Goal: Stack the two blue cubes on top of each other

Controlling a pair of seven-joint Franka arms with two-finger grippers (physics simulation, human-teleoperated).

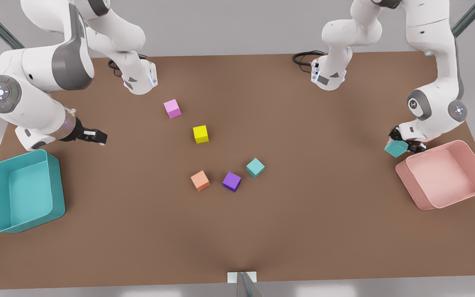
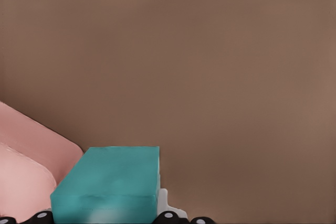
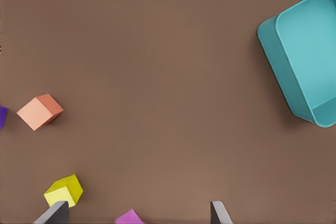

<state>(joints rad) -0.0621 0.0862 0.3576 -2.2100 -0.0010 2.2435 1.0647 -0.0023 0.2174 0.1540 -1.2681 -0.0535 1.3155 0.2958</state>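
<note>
At the table's point(image 1: 138, 231) edge on the front view's right, just beside the pink bin point(image 1: 474, 163), the left gripper point(image 1: 402, 142) pinches one blue cube point(image 1: 396, 148) between its fingers. The cube looks lifted and tilted, one corner down; in the left wrist view the held cube point(image 2: 107, 190) sits close under the camera with the pink bin's rim point(image 2: 31, 145) beside it. The second blue cube point(image 1: 255, 167) rests on the table near the middle, well apart from the held one, with the purple cube point(image 1: 231, 181) just beside it and the orange cube point(image 1: 200, 180) a little farther along. The yellow cube point(image 1: 200, 134) and the pink cube point(image 1: 172, 108) lie toward the far edge.

The right gripper point(image 1: 93, 136) waits above the table near the teal bin point(image 1: 58, 194) at the edge on the front view's left; the right wrist view shows its fingertips point(image 3: 55, 214) spread with nothing between them.

The step in hand appears to be the carry to the resting cube. To do it well, I judge the left arm should keep the cube high enough to pass clear of the bin's rim, level it so its faces square with the cube below, and approach from the side away from the purple cube, since the fingers could nudge that neighbour. It should lower straight down until the faces meet, and only then part the fingers, lest the top cube slide off.
</note>
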